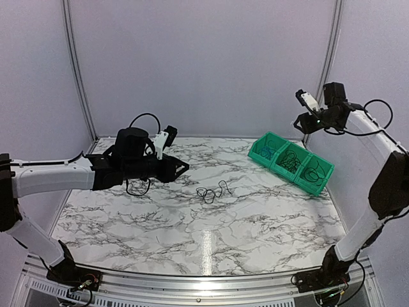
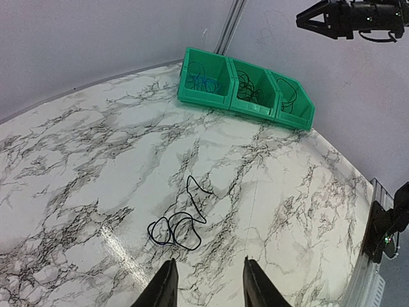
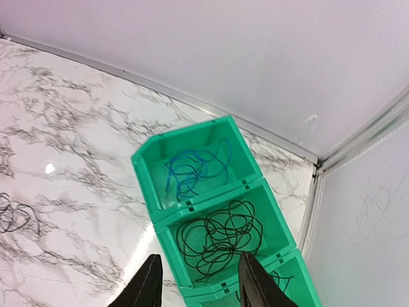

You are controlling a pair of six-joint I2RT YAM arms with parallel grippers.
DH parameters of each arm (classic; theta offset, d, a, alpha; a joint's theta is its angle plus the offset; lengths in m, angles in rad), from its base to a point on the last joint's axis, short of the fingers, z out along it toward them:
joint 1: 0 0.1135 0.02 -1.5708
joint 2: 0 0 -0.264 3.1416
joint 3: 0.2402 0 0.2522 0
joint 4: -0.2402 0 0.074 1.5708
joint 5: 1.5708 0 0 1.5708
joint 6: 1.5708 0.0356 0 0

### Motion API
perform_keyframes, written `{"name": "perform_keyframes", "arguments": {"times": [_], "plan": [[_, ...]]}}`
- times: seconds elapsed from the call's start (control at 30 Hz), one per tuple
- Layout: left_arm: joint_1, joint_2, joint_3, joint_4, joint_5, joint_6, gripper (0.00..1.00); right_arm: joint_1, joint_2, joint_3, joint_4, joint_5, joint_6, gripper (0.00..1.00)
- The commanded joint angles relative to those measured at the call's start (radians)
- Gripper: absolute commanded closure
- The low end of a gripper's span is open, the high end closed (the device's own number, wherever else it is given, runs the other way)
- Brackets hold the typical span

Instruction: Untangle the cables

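**A:** The left claw hung open and empty; the thin black tangled wire loops lay on the white marble bench just ahead.

**B:** The right claw gaped empty over the green plastic bins. Next called for pinching one strand, I'd say.

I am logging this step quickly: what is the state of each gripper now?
Left gripper: open, holding nothing.
Right gripper: open, holding nothing.

The marble counter carries a loose tangle of thin cables near its middle and three joined green bins at its far right.
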Motion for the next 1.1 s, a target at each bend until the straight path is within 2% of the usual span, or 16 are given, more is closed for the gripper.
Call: {"name": "perform_keyframes", "arguments": {"times": [0.0, 0.13, 0.3, 0.43, 0.73, 0.97, 1.07], "plan": [[0.002, 0.006, 0.021, -0.01, 0.018, -0.013, 0.63, 0.074, -0.054, -0.117, 0.032, -0.153, -0.045, 0.6], [0.003, 0.048, 0.031, -0.031, 0.012, -0.043, 0.63, 0.23, -0.106, -0.306, 0.181, -0.231, -0.122, 0.62], [0.003, 0.131, 0.05, -0.043, 0.035, -0.111, 0.62, 0.381, -0.016, -0.398, 0.28, -0.27, -0.194, 0.62], [0.003, 0.174, 0.052, -0.042, 0.033, -0.148, 0.61, 0.414, 0.147, -0.336, 0.261, -0.313, -0.161, 0.59], [0.003, 0.209, 0.074, -0.061, 0.047, -0.14, 0.6, 0.462, 0.365, -0.188, 0.236, -0.344, -0.155, 0.54], [0.003, 0.175, 0.075, -0.075, 0.036, -0.122, 0.6, 0.479, 0.49, -0.086, 0.233, -0.288, -0.129, 0.55], [0.003, 0.162, 0.082, -0.086, 0.025, -0.107, 0.6, 0.48, 0.508, -0.075, 0.23, -0.312, -0.131, 0.58]]}}
